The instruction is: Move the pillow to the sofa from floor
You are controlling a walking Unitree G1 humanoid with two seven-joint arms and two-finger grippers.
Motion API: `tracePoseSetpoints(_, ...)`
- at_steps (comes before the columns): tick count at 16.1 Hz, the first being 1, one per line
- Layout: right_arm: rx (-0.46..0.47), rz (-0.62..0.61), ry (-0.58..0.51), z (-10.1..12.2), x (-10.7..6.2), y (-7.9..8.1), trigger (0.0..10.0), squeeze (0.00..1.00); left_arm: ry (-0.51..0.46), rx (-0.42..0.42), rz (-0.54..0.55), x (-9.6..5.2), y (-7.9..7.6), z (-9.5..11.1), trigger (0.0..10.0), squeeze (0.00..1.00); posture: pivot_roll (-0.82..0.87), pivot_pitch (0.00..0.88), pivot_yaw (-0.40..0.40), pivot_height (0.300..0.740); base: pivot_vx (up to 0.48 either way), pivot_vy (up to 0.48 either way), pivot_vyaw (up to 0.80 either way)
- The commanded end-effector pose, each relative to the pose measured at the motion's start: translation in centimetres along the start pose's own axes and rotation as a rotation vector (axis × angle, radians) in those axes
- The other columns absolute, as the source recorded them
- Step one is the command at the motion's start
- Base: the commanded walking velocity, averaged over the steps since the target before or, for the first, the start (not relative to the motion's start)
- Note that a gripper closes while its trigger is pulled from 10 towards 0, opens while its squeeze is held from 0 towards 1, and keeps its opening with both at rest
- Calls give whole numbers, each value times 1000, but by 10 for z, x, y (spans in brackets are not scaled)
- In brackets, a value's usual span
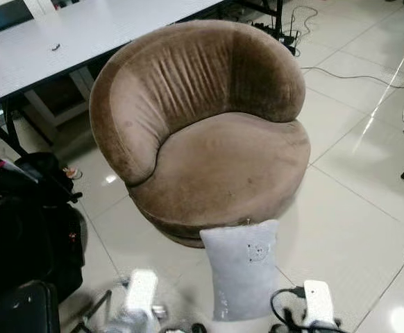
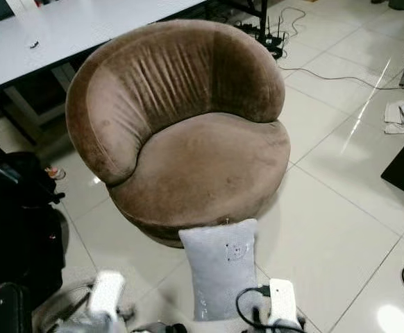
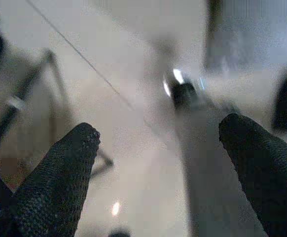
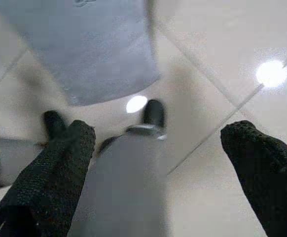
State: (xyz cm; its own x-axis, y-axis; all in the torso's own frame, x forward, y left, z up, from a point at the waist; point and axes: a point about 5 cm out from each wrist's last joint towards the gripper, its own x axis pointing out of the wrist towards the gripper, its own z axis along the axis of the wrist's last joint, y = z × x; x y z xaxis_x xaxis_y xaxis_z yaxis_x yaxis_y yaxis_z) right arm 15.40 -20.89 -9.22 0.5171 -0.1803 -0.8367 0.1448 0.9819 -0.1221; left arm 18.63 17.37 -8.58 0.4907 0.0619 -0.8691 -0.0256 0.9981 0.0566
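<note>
The grey pillow [image 1: 247,269] is propped upright on the tiled floor [image 1: 355,208], leaning against the front of the brown sofa [image 1: 209,139], so its top edge is offered for grasping. The left end effector [image 3: 156,173] and right end effector [image 4: 158,173] are held low beside it, fingers spread wide, nothing gripped.

The sofa [image 1: 209,139] is showing brown velvet with faint vertical creases across its back. The pillow [image 1: 243,270] is showing pale grey with a small dark motif near its top. The floor [image 1: 368,201] is gleaming in glossy white tiles, the counter [image 1: 70,35] is looking plain white, and a black bag [image 1: 28,222] is sitting dark.
</note>
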Motion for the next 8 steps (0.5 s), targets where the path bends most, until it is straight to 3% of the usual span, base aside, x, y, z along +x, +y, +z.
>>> tracePoseSetpoints(1,9,-81,-83,9,0,-14,10000,0,-100,-75,131,-2,31,17,10000,0,-89,91,172,740,0,0,0)
tracePoseSetpoints(2,-34,-147,-254,46,0,-23,10000,0,-205,-130,190,-5,46,40,10000,0,-68,99,106,740,0,0,0)
tracePoseSetpoints(3,-87,-137,-344,85,1,-11,10000,0,-268,-149,193,-7,50,54,10000,0,-68,99,106,740,0,0,0)
tracePoseSetpoints(4,-136,-69,-475,144,-4,15,10000,0,-386,-135,163,-11,48,75,10000,0,-44,103,66,740,0,0,0)
tracePoseSetpoints(5,-145,-44,-509,159,-7,22,10000,0,-420,-124,151,-12,46,81,10000,0,-44,103,66,740,0,0,0)
tracePoseSetpoints(7,-173,55,-553,167,-11,39,10000,0,-415,-138,127,-11,35,79,10000,0,-19,112,23,740,0,0,0)
tracePoseSetpoints(8,-125,119,-606,173,-16,48,10000,0,-484,-57,107,-14,25,85,10000,0,-2,123,-11,740,0,0,0)
